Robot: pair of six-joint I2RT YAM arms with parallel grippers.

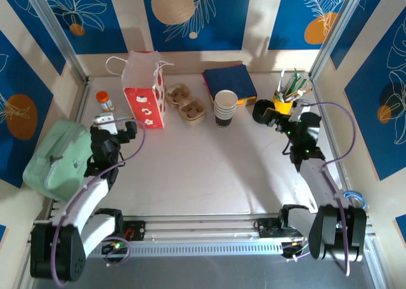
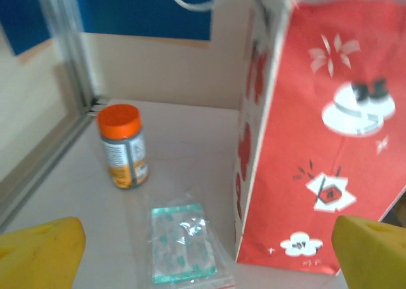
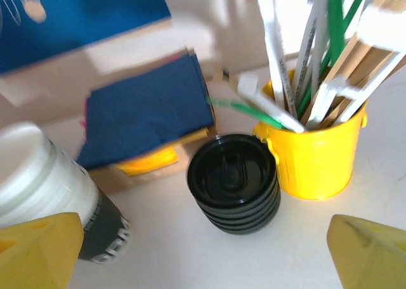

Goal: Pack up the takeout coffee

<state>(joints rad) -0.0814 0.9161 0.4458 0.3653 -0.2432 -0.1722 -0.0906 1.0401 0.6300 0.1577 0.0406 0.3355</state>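
The takeout coffee cups (image 1: 225, 108) stand as a nested stack at the back middle, with dark sides and white rims; the same stack (image 3: 44, 187) is at the left edge of the right wrist view. A stack of round black lids (image 1: 262, 111) sits to their right. My right gripper (image 1: 279, 119) hovers just in front of the lids (image 3: 233, 181), open, with nothing between its yellow fingertips (image 3: 371, 251). My left gripper (image 1: 117, 124) is open too, at the far left beside the red paper bag (image 1: 144, 89), over a small clear zip bag (image 2: 182, 241).
A brown cup carrier (image 1: 186, 103) lies between the red bag (image 2: 323, 137) and the cups. Navy napkins (image 1: 229, 83) sit behind the cups. A yellow cup of utensils (image 3: 317, 149) stands right of the lids. An orange-capped bottle (image 2: 122, 146) and a pale green bag (image 1: 57, 159) are at the left.
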